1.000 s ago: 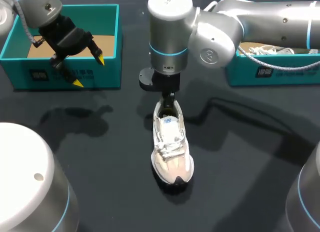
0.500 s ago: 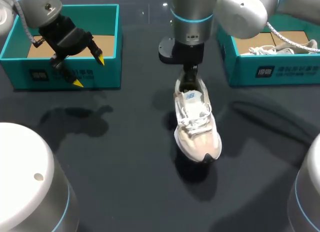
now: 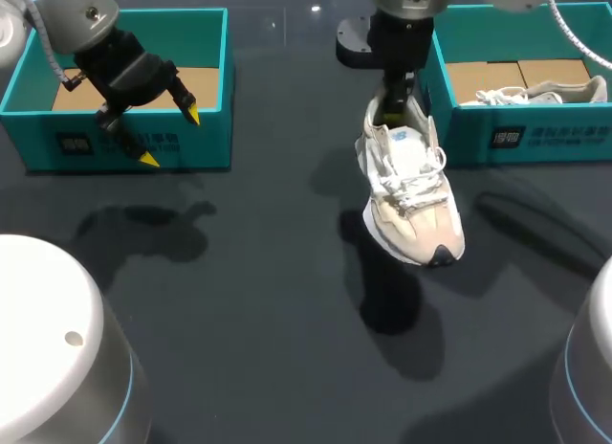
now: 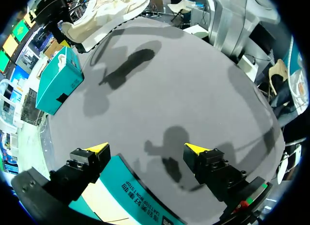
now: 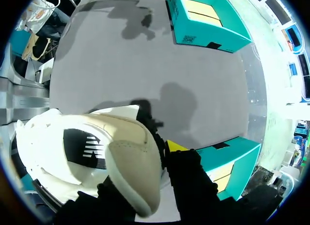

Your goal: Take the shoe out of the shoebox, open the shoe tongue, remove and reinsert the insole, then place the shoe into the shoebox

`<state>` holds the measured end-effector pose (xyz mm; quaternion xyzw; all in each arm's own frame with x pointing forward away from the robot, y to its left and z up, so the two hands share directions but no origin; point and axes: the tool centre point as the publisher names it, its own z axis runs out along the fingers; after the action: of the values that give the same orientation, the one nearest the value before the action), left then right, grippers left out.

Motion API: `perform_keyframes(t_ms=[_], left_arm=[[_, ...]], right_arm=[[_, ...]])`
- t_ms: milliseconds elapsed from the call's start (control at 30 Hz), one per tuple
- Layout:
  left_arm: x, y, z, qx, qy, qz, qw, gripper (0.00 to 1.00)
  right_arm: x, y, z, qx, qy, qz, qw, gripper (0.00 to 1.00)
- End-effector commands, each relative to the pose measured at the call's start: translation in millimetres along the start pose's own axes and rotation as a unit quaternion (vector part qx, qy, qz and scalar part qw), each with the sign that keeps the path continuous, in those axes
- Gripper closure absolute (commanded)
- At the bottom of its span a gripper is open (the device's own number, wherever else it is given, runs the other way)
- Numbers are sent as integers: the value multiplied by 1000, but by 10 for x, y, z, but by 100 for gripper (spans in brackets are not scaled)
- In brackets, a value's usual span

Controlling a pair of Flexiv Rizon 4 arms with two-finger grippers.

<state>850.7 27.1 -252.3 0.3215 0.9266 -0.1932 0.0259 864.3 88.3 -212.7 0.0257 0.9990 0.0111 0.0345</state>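
Above the dark surface [image 3: 249,310], the right tool [image 3: 390,104] grips the shoe [image 3: 411,190] at its heel, raised just beside the right shoebox [image 3: 535,133]. The left tool [image 3: 170,138] hangs open over the front wall of the left shoebox [image 3: 57,143].

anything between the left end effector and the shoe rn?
No. From the left end effector, over the left shoebox front wall, to the shoe there is only bare table with shadows. The head view shows it; the left wrist view agrees.
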Motion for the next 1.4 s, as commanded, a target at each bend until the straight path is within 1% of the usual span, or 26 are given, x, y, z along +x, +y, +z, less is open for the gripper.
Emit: perform_keyframes(t_ms=[33,100,200,300,333,400,433,467,500,567,600,633,667,1100,1233,1333,1400], left_arm=[[2,-2,-3,-2,1,0,1000,0],[2,-2,-3,-2,1,0,1000,0],[2,-2,-3,-2,1,0,1000,0],[2,-2,-3,-2,1,0,1000,0],[2,-2,-3,-2,1,0,1000,0],[2,-2,-3,-2,1,0,1000,0],[2,-2,-3,-2,1,0,1000,0],[2,-2,-3,-2,1,0,1000,0],[2,-2,-3,-2,1,0,1000,0],[2,-2,-3,-2,1,0,1000,0],[2,-2,-3,-2,1,0,1000,0],[2,-2,-3,-2,1,0,1000,0],[2,-2,-3,-2,1,0,1000,0],[2,-2,-3,-2,1,0,1000,0],[2,-2,-3,-2,1,0,1000,0],[2,-2,-3,-2,1,0,1000,0],[2,-2,-3,-2,1,0,1000,0]], right_arm=[[-79,-80,-111,10,-12,4,1000,100],[-184,-171,-219,37,-30,15,999,100],[-378,-350,-420,48,-44,25,998,100],[-573,-548,-634,37,-52,28,998,100],[-624,-619,-707,13,-62,23,998,100],[-761,-755,-840,32,-71,33,996,100],[-838,-815,-901,32,-74,33,996,100],[-919,-876,-953,40,-80,38,995,100],[-1015,-938,-1000,56,-80,46,994,100],[-1166,-1044,-1082,57,-86,45,994,100],[-1332,-1126,-1113,70,-85,52,993,100],[-1445,-1188,-1129,67,-80,48,993,100],[-1568,-1255,-1133,52,-73,37,995,100],[-1568,-1255,-1133,52,-73,37,995,100],[-1980,-1500,-1095,39,-96,35,994,100],[-2265,-1698,-1084,59,-99,31,993,100],[-2414,-1802,-1075,71,-97,34,992,100]])
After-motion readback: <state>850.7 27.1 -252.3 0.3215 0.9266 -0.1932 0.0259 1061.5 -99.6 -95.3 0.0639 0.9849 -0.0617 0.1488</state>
